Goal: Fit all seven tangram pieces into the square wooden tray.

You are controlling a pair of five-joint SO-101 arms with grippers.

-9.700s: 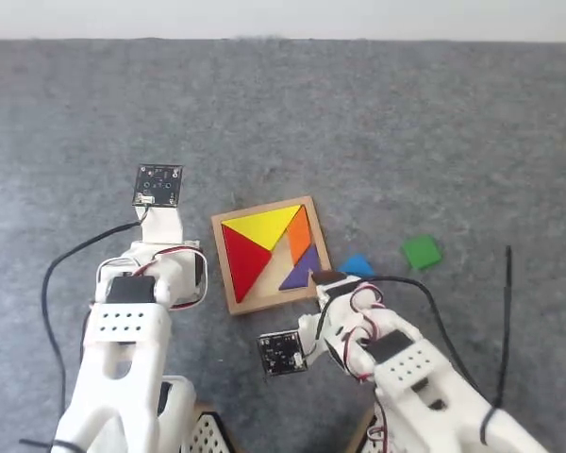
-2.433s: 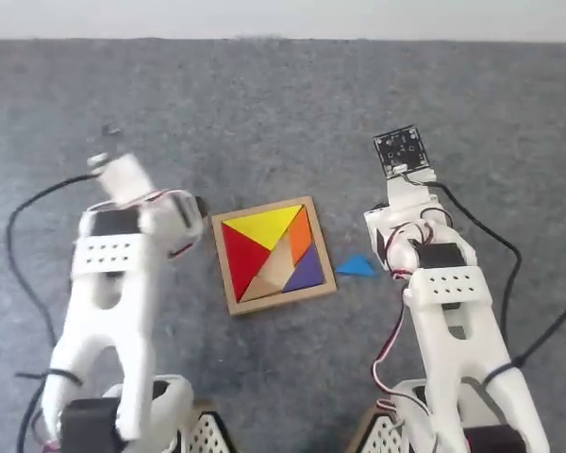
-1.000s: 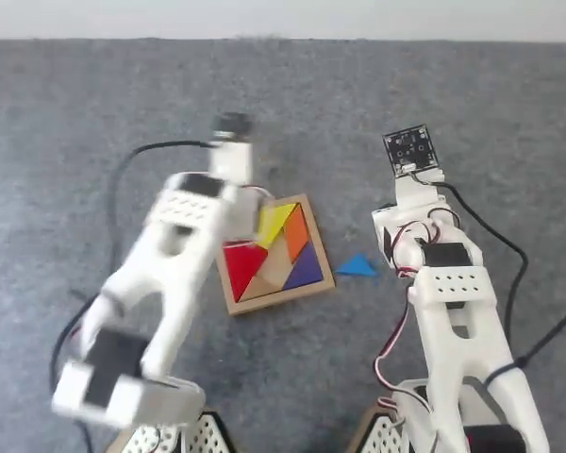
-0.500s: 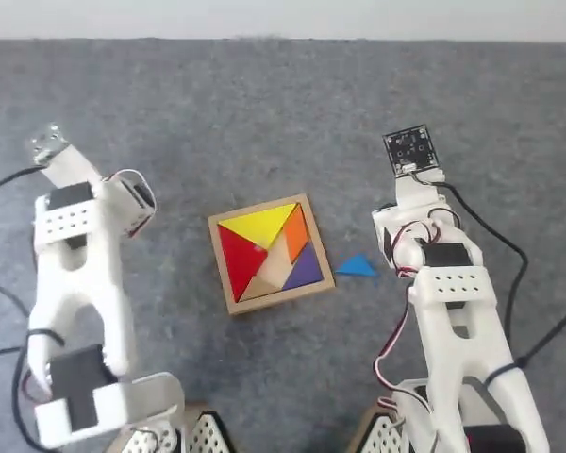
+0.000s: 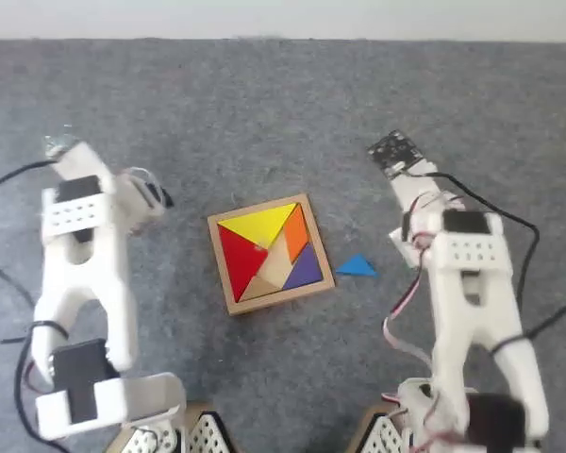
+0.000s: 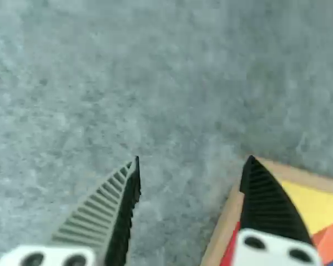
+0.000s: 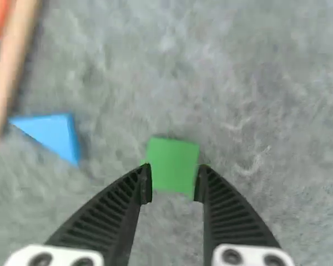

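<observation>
The square wooden tray (image 5: 283,296) lies mid-table holding a yellow triangle (image 5: 259,226), a red triangle (image 5: 236,262), an orange piece (image 5: 299,231) and a purple piece (image 5: 307,272). A blue triangle (image 5: 358,266) (image 7: 50,136) rests on the carpet just right of the tray. In the right wrist view, my right gripper (image 7: 172,180) is partly open over the green square (image 7: 172,163), with a fingertip towards each side. My left gripper (image 5: 160,196) (image 6: 191,169) hangs open over bare carpet left of the tray, whose corner (image 6: 225,221) shows beside one finger.
Grey carpet covers the whole table. The right arm's body (image 5: 467,283) stands right of the blue triangle. A pale wall strip runs along the far edge. Free carpet stretches beyond and in front of the tray.
The left arm swung from over the tray out to the left and stays there. The right arm's wrist has turned and shifted right, over the green square's spot.
</observation>
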